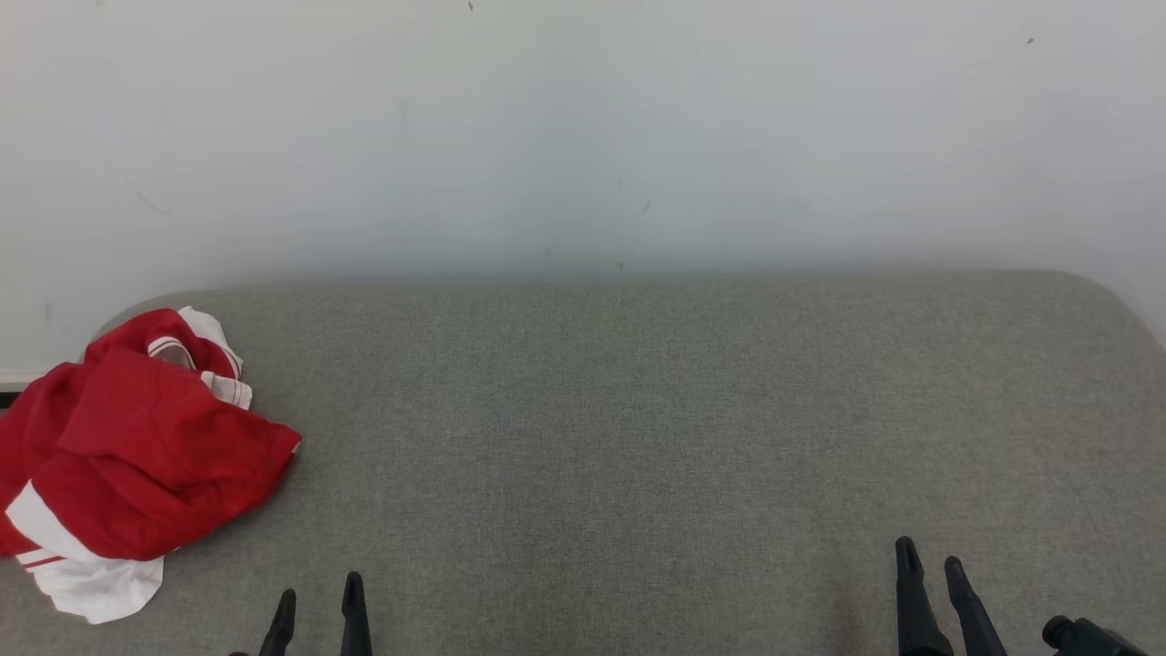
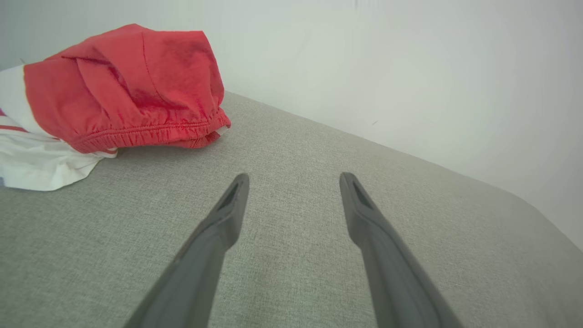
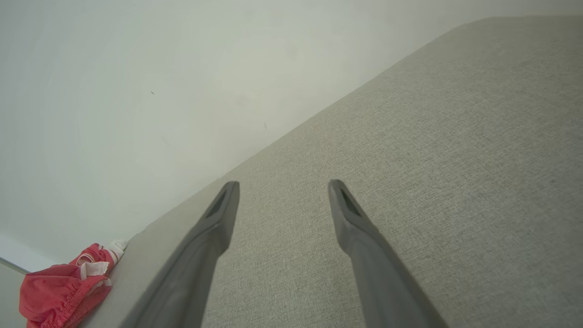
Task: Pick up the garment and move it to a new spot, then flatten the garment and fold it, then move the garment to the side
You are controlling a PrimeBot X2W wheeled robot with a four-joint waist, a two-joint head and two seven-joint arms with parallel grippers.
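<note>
Nearest in the head view, the left gripper [image 1: 320, 589] and right gripper [image 1: 929, 554] rise from the bottom edge, fingers pointing up, over a grey cloth surface [image 1: 638, 437]. A dark knob [image 1: 1084, 633] sits at the corner just right of the right gripper. From here the gaps between the fingers look narrow.

The wrist views show them better. The left gripper [image 2: 294, 177] has its jaws spread wide with bare grey weave between them, grasping nothing. The right gripper [image 3: 283, 183] is released just the same, empty, above the cloth.

The garment [image 1: 137, 456] lies crumpled at the left edge of the surface, near its far left corner. It is ahead and to the left of the left gripper and apart from it, and well apart from the right one. The head view shows red cloth with white panels and thin red stripes, and it runs out of frame on the left.

The left wrist view shows the garment [image 2: 127, 86] closer. It has a gathered elastic hem along its near side, with white cloth underneath.

In the right wrist view the garment [image 3: 63, 291] is small and far off by the rounded corner.

Nothing lies between the grippers and the garment. A pale wall [image 1: 583, 137] with a few dark specks stands behind the surface.
</note>
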